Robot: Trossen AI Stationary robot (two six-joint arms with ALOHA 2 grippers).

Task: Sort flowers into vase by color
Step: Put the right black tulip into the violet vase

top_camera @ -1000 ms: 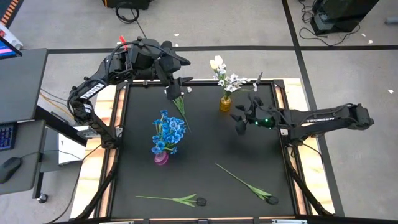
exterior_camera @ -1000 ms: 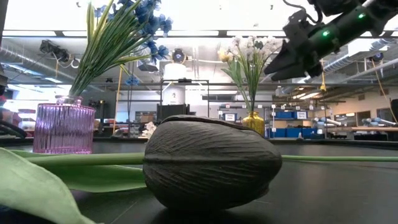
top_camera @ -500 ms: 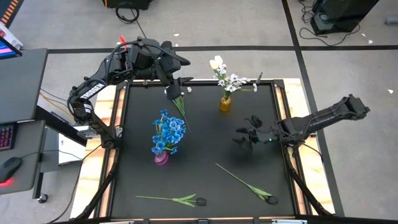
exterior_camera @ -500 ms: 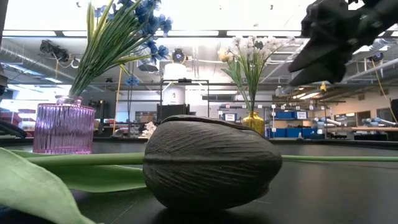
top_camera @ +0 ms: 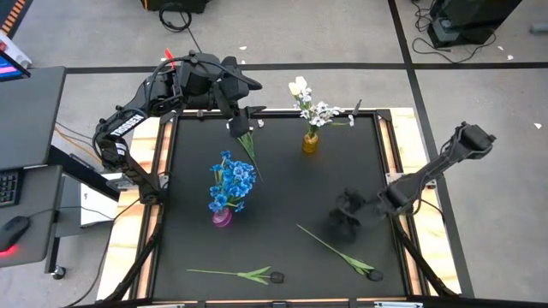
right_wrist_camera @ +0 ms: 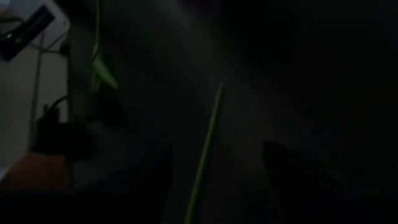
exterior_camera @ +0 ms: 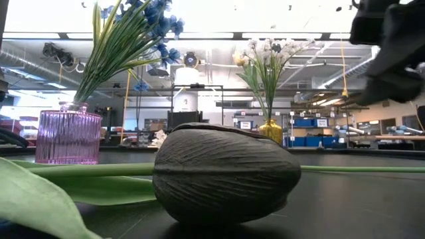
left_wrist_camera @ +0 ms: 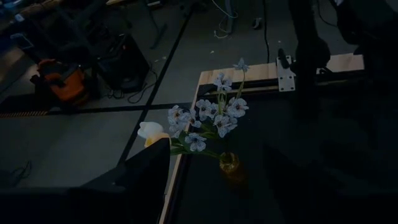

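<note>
At right of centre we see the right gripper [top_camera: 345, 214], fingers spread wide, above a black tulip's stem [top_camera: 330, 246].

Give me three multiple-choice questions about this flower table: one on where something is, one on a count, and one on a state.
1. The blue flowers stand in:
A) the pink vase
B) a white bowl
C) nothing; they lie flat

2. How many dark tulips lie flat on the mat?
A) one
B) two
C) four

3. The right gripper has its fingers:
A) shut on a blossom
B) open, close to a lying stem
C) down inside a vase

Answers:
1 A, their stems rise out of the pink vase.
2 B, one lies at the middle of the near edge and one by the near right corner.
3 B, the right wrist view shows them apart with the stem ahead and nothing held.
</note>
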